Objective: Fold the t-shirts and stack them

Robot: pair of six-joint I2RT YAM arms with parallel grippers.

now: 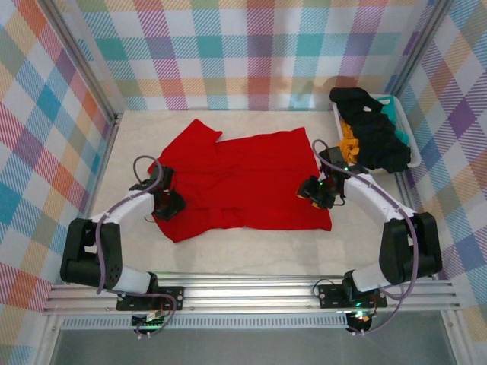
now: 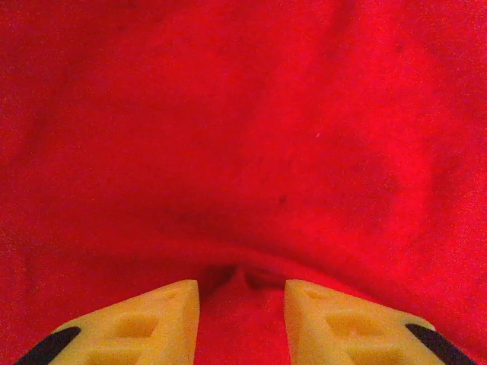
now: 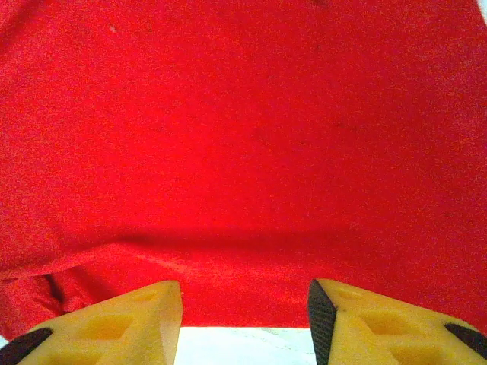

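Arms, top view: left gripper (image 1: pixel 169 204) sits on the left end of the red t-shirt (image 1: pixel 243 179), right gripper (image 1: pixel 313 190) at its right edge; each arm is nearer its own end.
Shirt axis: long way runs left to right across the table (image 1: pixel 251 251); spread mostly flat, one sleeve poking far-left.
Other t-shirts (image 1: pixel 373 133): black and orange heap in the basket (image 1: pixel 415 156), far right.
Left wrist view: left gripper (image 2: pixel 242 285) parted, astride a low ridge of red cloth; no clamp seen.
Right wrist view: right gripper (image 3: pixel 245 285) spread over the shirt's edge, bare table between the tips, cloth ahead.
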